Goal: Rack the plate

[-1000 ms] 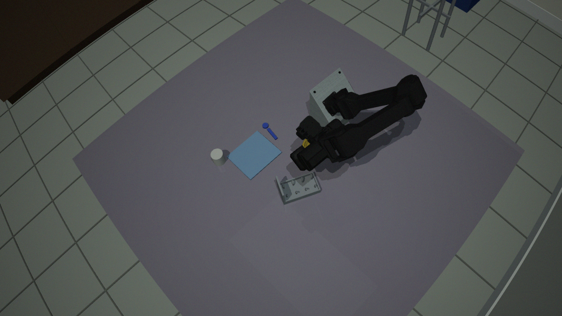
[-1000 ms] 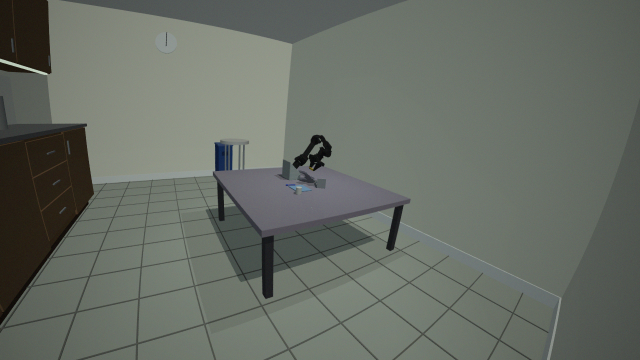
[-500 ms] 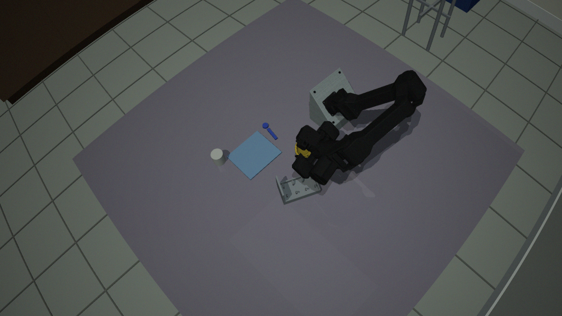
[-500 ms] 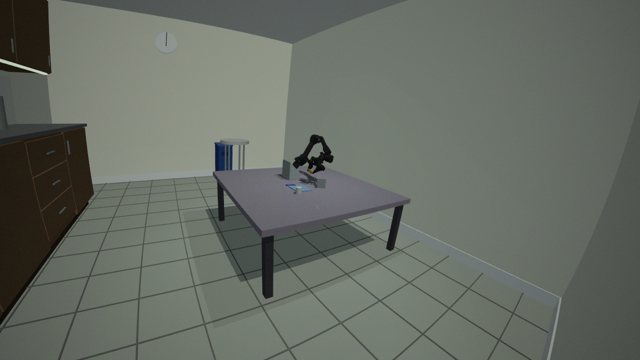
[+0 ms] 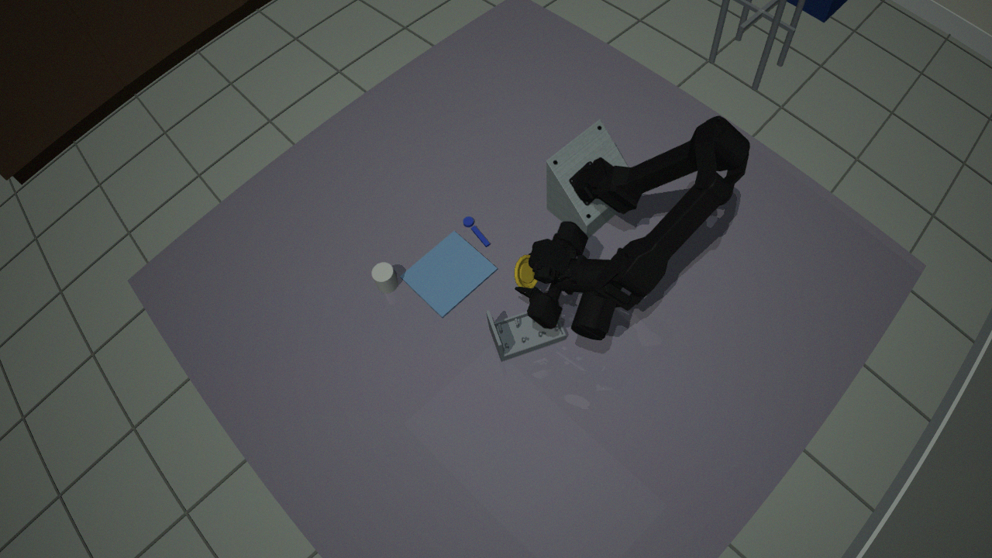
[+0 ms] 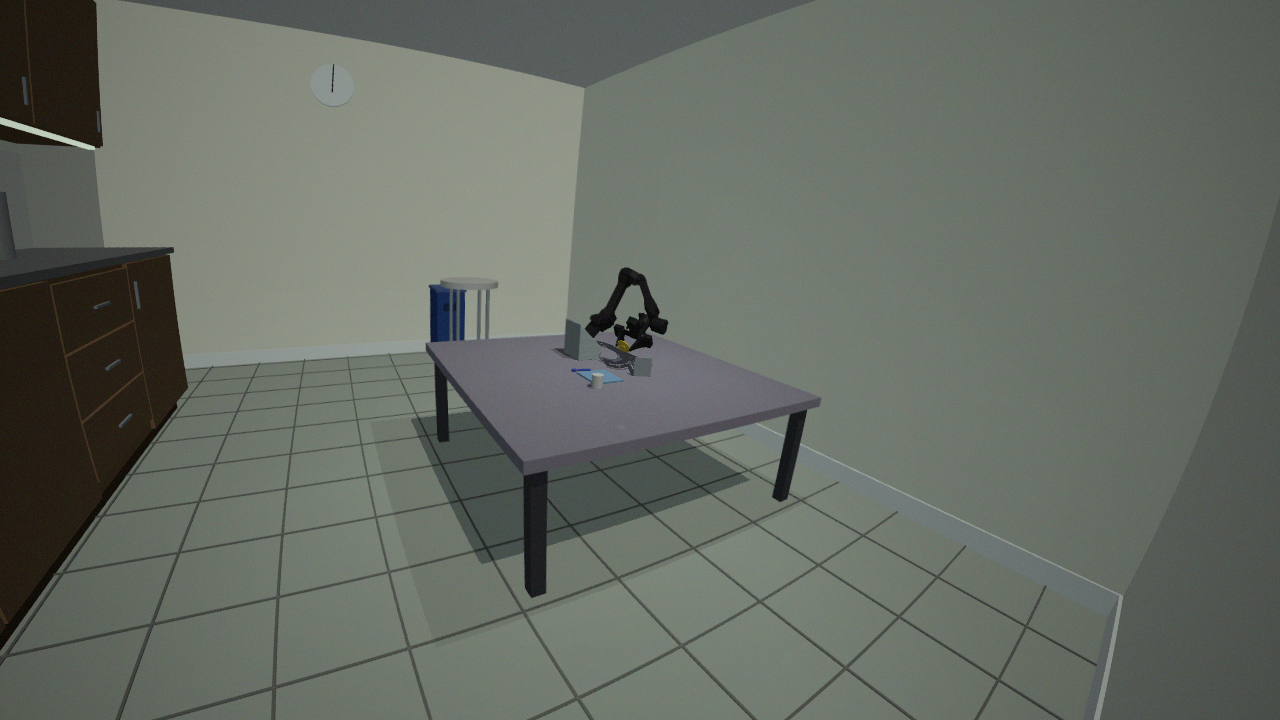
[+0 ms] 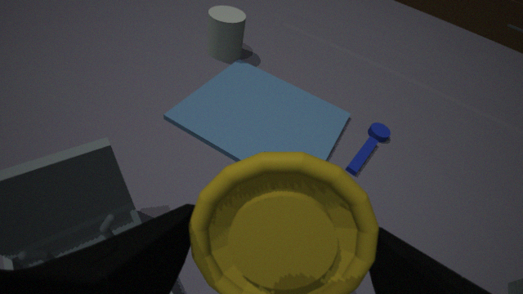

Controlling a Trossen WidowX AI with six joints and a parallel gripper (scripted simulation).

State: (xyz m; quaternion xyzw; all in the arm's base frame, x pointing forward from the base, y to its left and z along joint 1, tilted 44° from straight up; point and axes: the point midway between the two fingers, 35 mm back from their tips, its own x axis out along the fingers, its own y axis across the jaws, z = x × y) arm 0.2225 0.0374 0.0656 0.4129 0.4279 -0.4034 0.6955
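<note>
W/ its fingers on opposite edges of the rim, the pincer point(image 5: 529, 274) point(image 6: 623, 345) point(image 7: 281, 226) is clamped on the plate point(image 5: 525, 272) point(image 6: 623, 345) point(image 7: 283, 229). Plate's yellow, held up off the desk point(image 5: 346, 416) point(image 6: 671, 402) point(image 7: 82, 82), its round face toward the wrist cam. It's near the rack point(image 5: 534, 349) point(image 6: 642, 366) point(image 7: 53, 184) but not in a slot. Rack's grey, on the desk, w/ a tall panel at one end & small pegs inside; the arm point(image 5: 683, 222) point(image 6: 615, 300) covers a bit of it in the top view.

Blue board point(image 5: 449, 273) point(image 6: 604, 377) point(image 7: 257, 114) lies flat on the desk. White cup point(image 5: 384, 277) point(image 6: 597, 380) point(image 7: 225, 34) stands upright just beside one corner, & the dark blue spoon point(image 5: 480, 236) point(image 6: 581, 369) point(image 7: 361, 156) lies near another side. Arm's black, mounted on a grey block point(image 5: 575, 149) point(image 6: 572, 340). In the ext. view there's a stool point(image 6: 469, 283) past the desk, w/ a clock point(image 6: 332, 85) up on the wall
</note>
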